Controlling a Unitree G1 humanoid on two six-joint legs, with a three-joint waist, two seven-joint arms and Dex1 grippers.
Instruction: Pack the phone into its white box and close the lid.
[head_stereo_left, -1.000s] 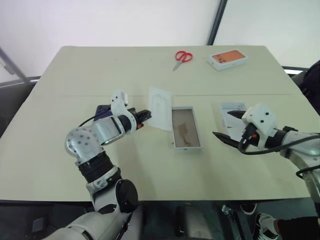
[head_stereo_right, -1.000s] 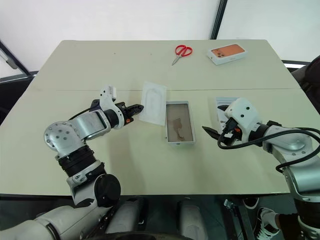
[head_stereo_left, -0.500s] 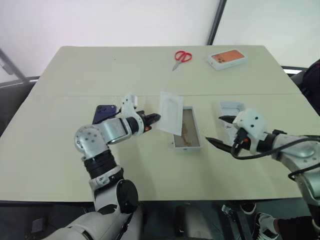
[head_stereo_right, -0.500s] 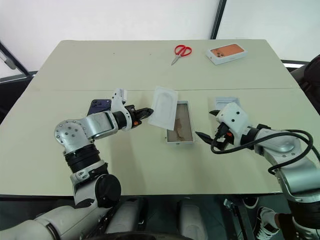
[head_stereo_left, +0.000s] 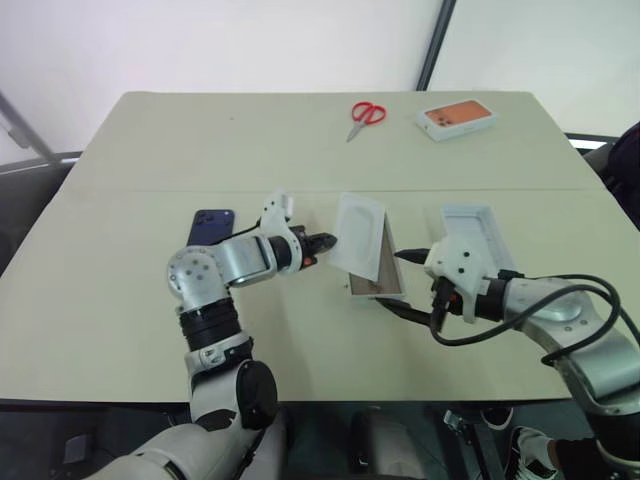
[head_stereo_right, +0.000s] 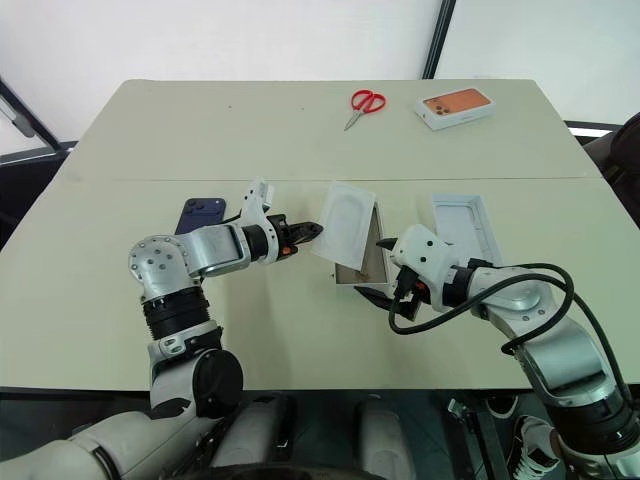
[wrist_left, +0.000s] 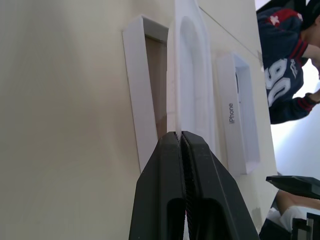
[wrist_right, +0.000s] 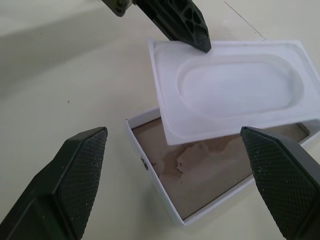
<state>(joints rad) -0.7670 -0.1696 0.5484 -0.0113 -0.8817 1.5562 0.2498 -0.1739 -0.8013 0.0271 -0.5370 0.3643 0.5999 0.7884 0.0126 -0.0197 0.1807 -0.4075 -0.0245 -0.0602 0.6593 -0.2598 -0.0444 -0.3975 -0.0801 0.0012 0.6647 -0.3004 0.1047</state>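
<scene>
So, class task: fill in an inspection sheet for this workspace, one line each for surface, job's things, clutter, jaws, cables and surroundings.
Surface: beige table, seam across the middle.
Job's things: phone lies flat on the table, outside the white box; white box open, brownish floor bare; lid lies open side up to its right.
Clutter: recessed white card held tilted over the white box; red scissors; orange-pictured box.
Jaws: left gripper shut on the card's edge; right gripper open beside the white box.
Cables: black cable along the right arm.
Surroundings: a person's sleeve beyond the table.
</scene>
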